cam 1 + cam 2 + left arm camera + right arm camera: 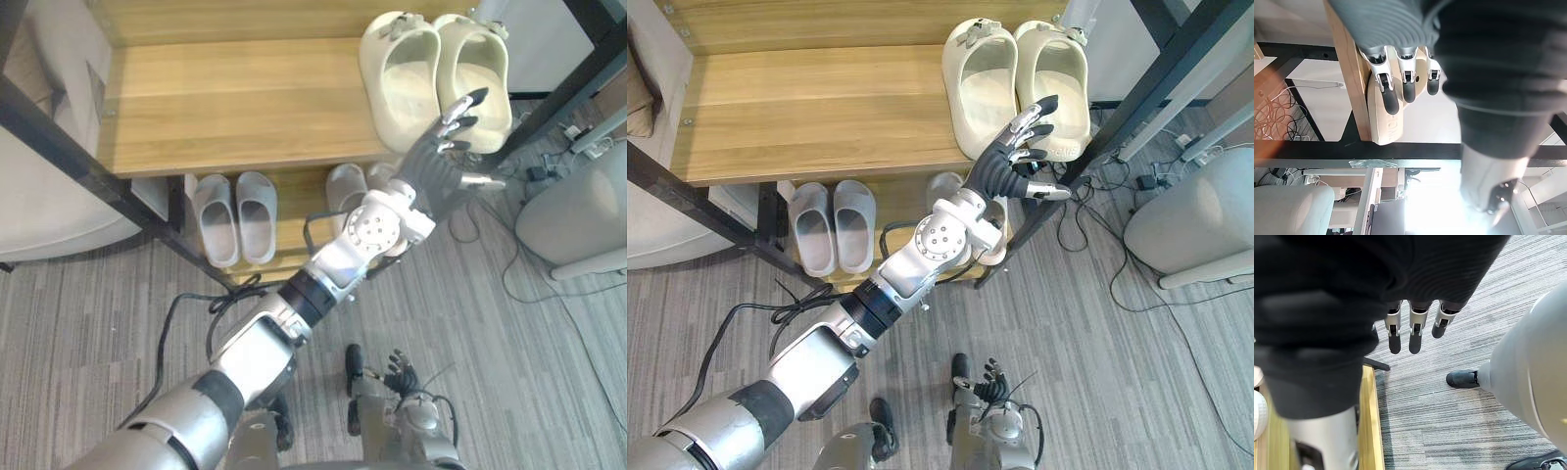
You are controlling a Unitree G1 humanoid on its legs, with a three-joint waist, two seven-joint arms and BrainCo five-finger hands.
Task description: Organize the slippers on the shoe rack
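Grey striped carpet floor [88,323]

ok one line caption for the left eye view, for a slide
Left hand, fingers straight, at the cream slippers on the shoe rack's top shelf; grey slippers below.

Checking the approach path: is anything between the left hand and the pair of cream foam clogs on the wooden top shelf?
Nothing visible stands between them. The open left hand hovers over the front end of the cream foam clog nearest the black metal rack post. I can't tell whether its fingers touch the clog.
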